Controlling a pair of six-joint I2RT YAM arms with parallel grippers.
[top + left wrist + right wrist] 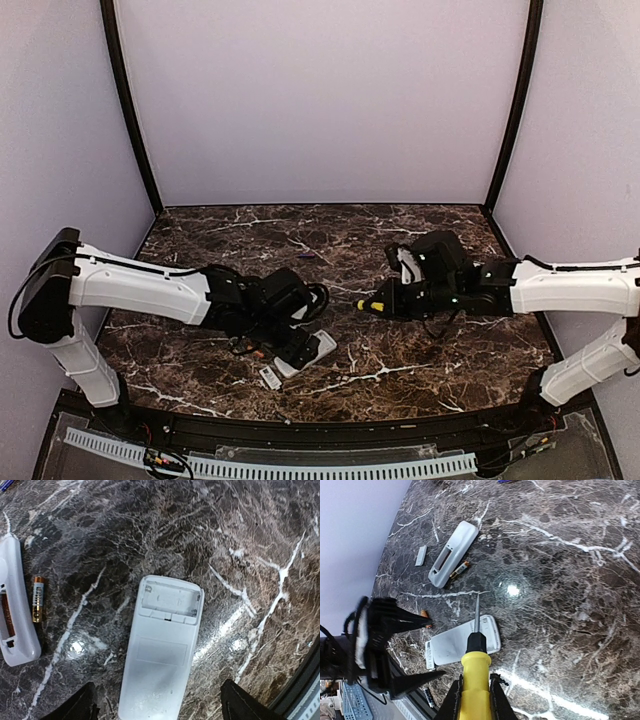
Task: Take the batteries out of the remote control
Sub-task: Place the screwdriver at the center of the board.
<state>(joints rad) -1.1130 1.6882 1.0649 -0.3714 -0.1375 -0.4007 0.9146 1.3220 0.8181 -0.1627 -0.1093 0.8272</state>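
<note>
Left fingers (75, 706) stand spread wide, either side of a remote (162, 650) whose bay is empty, touching nothing. One battery (38, 599) lies loose on the bench (240, 540) to their left, beside a second remote (17, 625). Right fingers (451, 700) clench a screwdriver (474, 675).

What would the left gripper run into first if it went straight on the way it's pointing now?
Most likely the white remote, lying back-up on the table with its battery bay open. It sits right between the open fingers of the left gripper. The wrist view doesn't show how far off it is.
</note>
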